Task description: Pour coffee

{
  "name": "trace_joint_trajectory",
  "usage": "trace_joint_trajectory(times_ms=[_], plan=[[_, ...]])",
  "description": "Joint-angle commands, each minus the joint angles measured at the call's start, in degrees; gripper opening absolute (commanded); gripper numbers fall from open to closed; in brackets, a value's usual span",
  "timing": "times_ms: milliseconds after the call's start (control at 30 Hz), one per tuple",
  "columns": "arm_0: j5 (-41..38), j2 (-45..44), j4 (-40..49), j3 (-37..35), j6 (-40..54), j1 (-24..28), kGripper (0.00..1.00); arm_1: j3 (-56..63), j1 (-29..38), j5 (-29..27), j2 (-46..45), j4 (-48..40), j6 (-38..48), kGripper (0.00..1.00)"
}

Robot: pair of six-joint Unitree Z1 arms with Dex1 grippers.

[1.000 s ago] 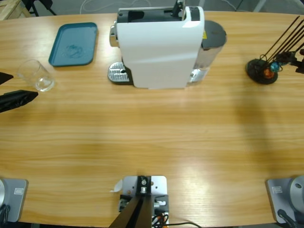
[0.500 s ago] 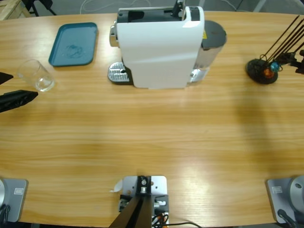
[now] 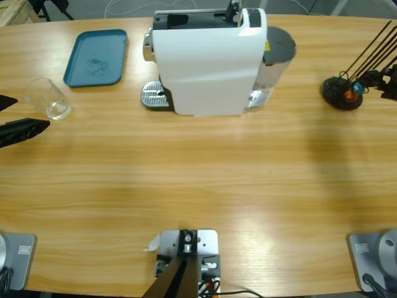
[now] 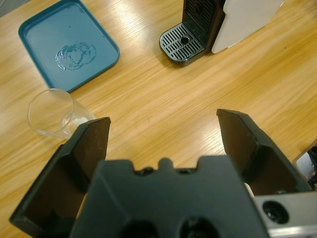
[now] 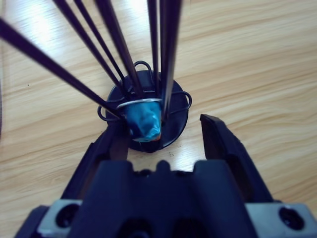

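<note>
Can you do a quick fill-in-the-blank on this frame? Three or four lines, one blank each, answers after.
1. The clear glass stands on the table beside the ____ tray.
2. The left gripper has its jaws ____, with nothing between them.
3. The right gripper faces a teal capsule in a black wire ____.
4. The coffee machine has a body that is mostly ____.

Answers: teal; open; holder; white

Rack wires (image 5: 148,54) fence capsule (image 5: 143,121); table (image 3: 198,180) open.
</note>
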Motion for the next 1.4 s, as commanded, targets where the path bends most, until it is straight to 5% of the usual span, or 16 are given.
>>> trace_joint_trajectory(times_ms=[33,267,333,400,1033,1400], plan=[[1.0,-1.4,-0.9,2.4,-0.7,-0.4,0.927,2.3,0.1,0.4,-1.5,-2.1,-1.9,0.496],[1.0,-1.4,-0.9,2.4,-0.7,-0.4,0.927,2.7,0.5,0.5,-1.5,-2.6,-2.9,0.210],[1.0,-1.4,-0.9,2.5,-0.7,-0.4,0.927,2.8,0.5,0.5,-1.5,-2.6,-3.1,0.199],[1.0,-1.3,-1.0,2.5,-0.7,-0.4,0.927,2.9,0.5,0.5,-1.5,-2.6,-3.2,0.050],[0.9,-1.2,-1.1,2.5,-0.7,-0.4,0.927,3.6,4.0,-2.2,-9.0,-1.5,-4.4,0.048],[0.6,-1.3,-2.3,2.6,-0.6,-0.4,0.996,-3.3,6.0,-4.7,-15.3,8.5,-8.5,0.052]])
